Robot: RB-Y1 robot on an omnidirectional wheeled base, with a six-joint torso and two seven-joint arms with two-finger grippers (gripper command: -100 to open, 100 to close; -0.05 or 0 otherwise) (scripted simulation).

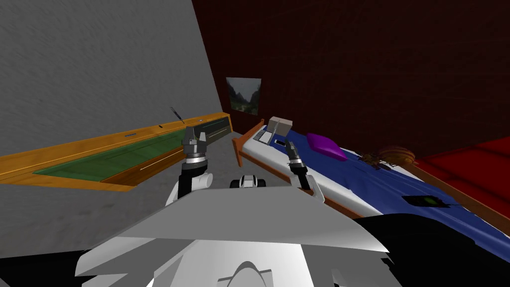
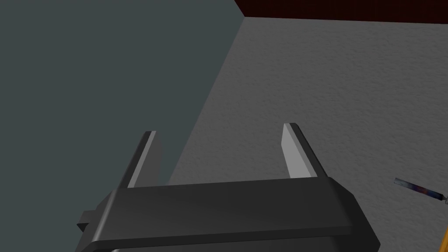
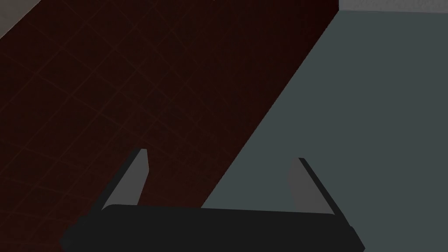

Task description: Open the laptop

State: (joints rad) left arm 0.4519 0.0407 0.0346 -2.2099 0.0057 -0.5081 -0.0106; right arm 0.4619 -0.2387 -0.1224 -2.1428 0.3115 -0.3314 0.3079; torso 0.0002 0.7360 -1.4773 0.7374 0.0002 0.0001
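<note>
A small grey laptop (image 1: pixel 263 135) lies at the far end of a bed (image 1: pixel 318 169) with a blue cover and a white sheet. A light grey slab (image 1: pixel 279 125) stands right behind it; I cannot tell whether that is its lid. My right gripper (image 1: pixel 290 147) is raised over the bed's near edge, short of the laptop, and its fingers stand open (image 3: pixel 221 155) with nothing between them. My left gripper (image 1: pixel 194 133) is raised to the left, over the grey floor beside the desk, also open and empty (image 2: pixel 218 131).
A long orange desk (image 1: pixel 99 159) with a partly green front runs along the left wall, with a pen-like stick (image 1: pixel 177 114) above it. On the bed lie a purple cushion (image 1: pixel 326 146), a brown round thing (image 1: pixel 396 154) and a small dark device (image 1: pixel 423 201). A wooden frame (image 1: pixel 238 147) edges the bed.
</note>
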